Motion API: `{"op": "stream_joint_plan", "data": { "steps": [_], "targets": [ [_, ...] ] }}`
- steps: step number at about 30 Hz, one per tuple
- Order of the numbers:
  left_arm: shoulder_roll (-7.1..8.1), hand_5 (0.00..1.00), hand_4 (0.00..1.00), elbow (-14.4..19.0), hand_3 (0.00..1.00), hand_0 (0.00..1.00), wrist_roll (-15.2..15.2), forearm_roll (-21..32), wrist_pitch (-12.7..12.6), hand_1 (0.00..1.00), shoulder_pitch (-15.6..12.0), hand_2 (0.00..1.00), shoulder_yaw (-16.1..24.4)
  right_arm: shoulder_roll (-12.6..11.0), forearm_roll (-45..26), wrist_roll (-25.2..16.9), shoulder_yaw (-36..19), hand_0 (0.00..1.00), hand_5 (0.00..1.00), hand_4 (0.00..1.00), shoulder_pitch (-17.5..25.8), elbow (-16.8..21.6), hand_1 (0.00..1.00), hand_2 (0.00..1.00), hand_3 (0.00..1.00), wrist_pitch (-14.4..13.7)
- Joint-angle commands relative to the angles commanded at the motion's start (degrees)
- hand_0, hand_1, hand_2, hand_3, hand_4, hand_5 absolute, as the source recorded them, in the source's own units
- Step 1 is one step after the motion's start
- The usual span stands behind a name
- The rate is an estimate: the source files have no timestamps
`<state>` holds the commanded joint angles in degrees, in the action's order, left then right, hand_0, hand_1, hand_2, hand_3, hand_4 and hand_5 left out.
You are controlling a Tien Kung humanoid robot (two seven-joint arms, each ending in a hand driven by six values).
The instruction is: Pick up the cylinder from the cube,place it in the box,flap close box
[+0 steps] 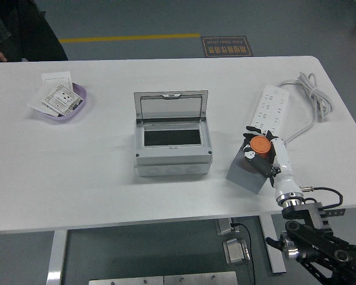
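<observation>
My right hand [258, 148] has its fingers curled around the orange cylinder [261, 144], which sits on top of the grey cube [245, 173]; I cannot tell whether the cylinder has lifted clear of the cube's top; the grey box [172, 144] lies well to the left of the hand, its lid [171, 105] standing open and its dark inside showing; just beyond the hand a white power strip [267, 110] lies with its cable [311, 95] looping away; far off to the left I see a purple dish [77, 108] holding cards [58, 98]; a person in dark clothing [21, 29] stands at the far left corner.
</observation>
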<state>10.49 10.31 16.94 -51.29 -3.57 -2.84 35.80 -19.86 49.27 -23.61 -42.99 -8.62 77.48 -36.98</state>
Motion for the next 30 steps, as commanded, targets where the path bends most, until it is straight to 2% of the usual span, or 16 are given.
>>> {"op": "stream_joint_plan", "data": {
  "steps": [5,6,11,12,17,18,30],
  "targets": [
    [0.06,0.244,0.461,0.0,0.574,0.583,-0.15,0.38,-0.06,0.608,-0.01,0.549,-0.23,-0.03,-0.13,0.16,0.05,0.769,0.012,0.275,-0.06,0.02,0.696,0.63,0.616,0.0],
    [0.06,0.245,0.464,0.0,0.575,0.583,-0.21,0.6,-0.07,0.609,-0.01,0.55,-0.41,-0.03,-0.14,0.19,0.05,0.751,0.002,0.235,-0.07,-0.02,0.666,0.582,0.494,0.0],
    [0.04,0.245,0.464,0.0,0.575,0.583,-0.48,1.7,-0.09,0.609,-0.03,0.55,-1.47,-0.03,-0.25,0.2,0.09,0.751,0.002,0.235,-0.08,-0.14,0.666,0.582,0.494,0.0],
    [0.05,0.247,0.464,0.0,0.574,0.583,-0.53,1.86,-0.09,0.609,-0.03,0.55,-1.62,-0.03,-0.25,0.19,0.1,0.693,0.002,0.247,-0.08,-0.13,0.598,0.497,0.339,0.0],
    [0.11,0.247,0.464,0.0,0.574,0.583,-0.78,2.49,-0.18,0.609,-0.03,0.55,-2.2,-0.11,0.08,0.19,0.06,0.693,0.002,0.247,-0.23,-0.06,0.598,0.497,0.339,0.0],
    [0.11,0.259,0.472,0.0,0.573,0.583,-0.83,2.62,-0.2,0.61,-0.03,0.551,-2.32,-0.14,0.23,0.23,0.02,0.586,0.002,0.235,-0.29,-0.03,0.516,0.424,0.288,0.0],
    [-0.07,0.269,0.472,0.0,0.573,0.582,-0.61,2.35,-0.16,0.611,0.11,0.552,-2.25,-0.07,3.99,1.75,-1.97,0.576,0.002,0.223,-1.67,1.28,0.502,0.4,0.273,0.0]
  ]
}}
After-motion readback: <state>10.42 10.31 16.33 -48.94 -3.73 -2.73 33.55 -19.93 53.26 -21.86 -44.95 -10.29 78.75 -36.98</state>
